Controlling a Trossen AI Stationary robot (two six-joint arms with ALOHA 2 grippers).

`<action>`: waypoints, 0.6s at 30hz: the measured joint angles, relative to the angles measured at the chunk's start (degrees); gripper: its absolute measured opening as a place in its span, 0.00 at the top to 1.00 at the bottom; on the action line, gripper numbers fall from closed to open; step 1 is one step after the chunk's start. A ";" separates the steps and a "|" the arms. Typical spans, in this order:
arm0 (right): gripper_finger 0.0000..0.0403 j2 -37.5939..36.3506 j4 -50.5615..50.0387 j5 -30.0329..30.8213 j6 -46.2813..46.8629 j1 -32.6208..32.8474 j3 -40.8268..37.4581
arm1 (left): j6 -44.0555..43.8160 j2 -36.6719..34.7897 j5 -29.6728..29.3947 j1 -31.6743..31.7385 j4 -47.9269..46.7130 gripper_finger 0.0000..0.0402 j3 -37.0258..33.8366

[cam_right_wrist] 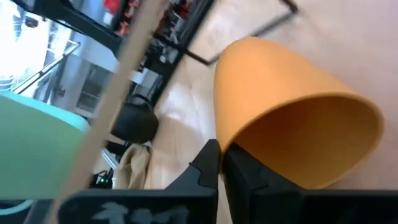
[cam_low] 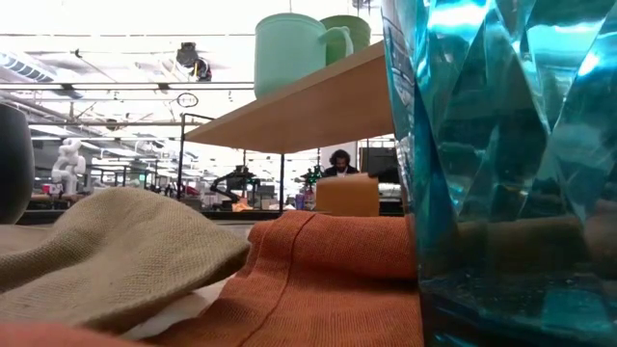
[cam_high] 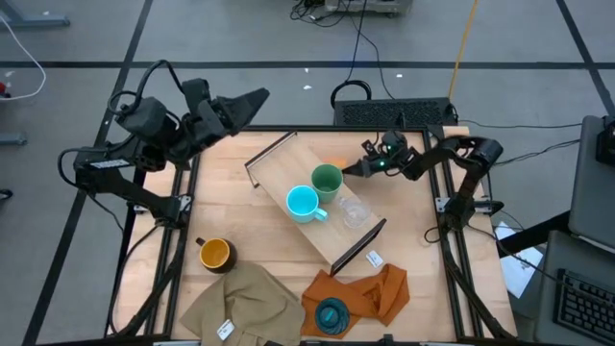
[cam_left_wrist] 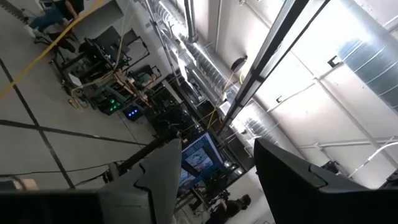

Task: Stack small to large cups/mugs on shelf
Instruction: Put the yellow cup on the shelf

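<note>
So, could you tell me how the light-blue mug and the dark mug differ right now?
The light-blue mug stands on the shelf, beside the green cup; the dark mug sits on the tabletop, off the shelf, near the tan cloth. The light-blue mug is pale blue inside and out, while the dark mug is dark outside with a yellow-orange inside. Both are upright, have handles, and are held by neither gripper.

Orange plastic cup [cam_high: 332, 163] mostly hidden behind round green cup [cam_high: 326, 180]; ribbed teal glass cup [cam_low: 501, 164] cropped top and right.
</note>
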 joint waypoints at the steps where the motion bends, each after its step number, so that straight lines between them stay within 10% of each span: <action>1: 1.00 -0.82 -0.13 -0.15 -0.01 -0.59 0.05 | 0.01 0.00 0.18 0.00 -0.04 0.50 0.00; 18: 1.00 -42.30 -41.08 -2.94 -11.64 -12.00 0.01 | 5.42 -0.02 0.31 0.44 -8.19 0.50 0.00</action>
